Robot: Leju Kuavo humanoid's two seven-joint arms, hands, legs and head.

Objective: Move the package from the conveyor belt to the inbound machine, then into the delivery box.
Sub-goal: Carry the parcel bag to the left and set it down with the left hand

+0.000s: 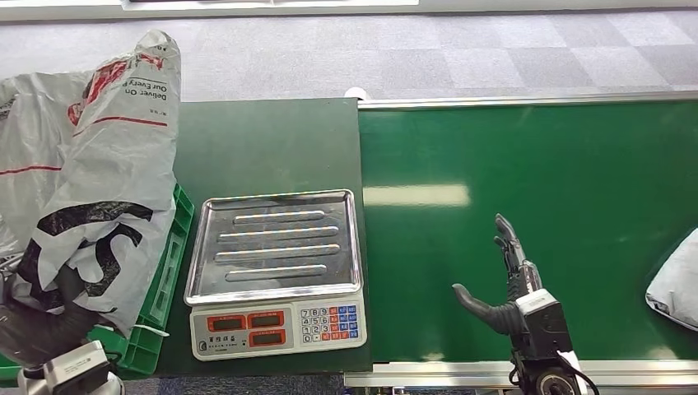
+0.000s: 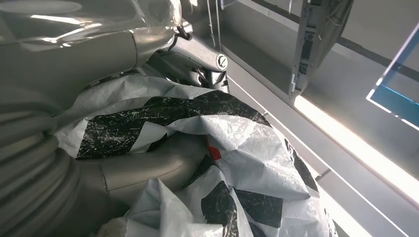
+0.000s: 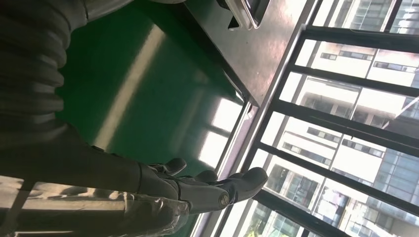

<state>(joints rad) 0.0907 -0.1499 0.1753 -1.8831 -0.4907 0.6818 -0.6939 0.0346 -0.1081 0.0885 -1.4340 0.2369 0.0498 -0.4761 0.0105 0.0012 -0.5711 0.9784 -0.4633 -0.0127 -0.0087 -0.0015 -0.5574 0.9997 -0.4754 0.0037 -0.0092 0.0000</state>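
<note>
- At the bottom left of the head view, the robot's left hand (image 1: 37, 329) gripped a grey plastic package (image 1: 90, 206) printed in black and red; the left wrist view showed its thumb (image 2: 148, 170) pressed into the crumpled film.
- That package was held up above the green crate (image 1: 165, 296) at the lower left, judged to be the delivery box; the drop was not yet done, with the lowering and the release left.
- Just right of the crate, low in the frame, the scale (image 1: 276, 271) with its steel tray, taken here for the inbound machine, carried no parcel.
- At the bottom right, the right hand (image 1: 506, 288) hung over the green conveyor belt (image 1: 527, 164) with fingers spread and holding nothing.
- At the right edge of the frame, part of another grey parcel (image 1: 677, 284) lay on the belt, well apart from the right hand and untouched; it appeared to be next for weighing.
- Across the top of the frame, grey carpet tiles (image 1: 494, 49) ran behind the table.
</note>
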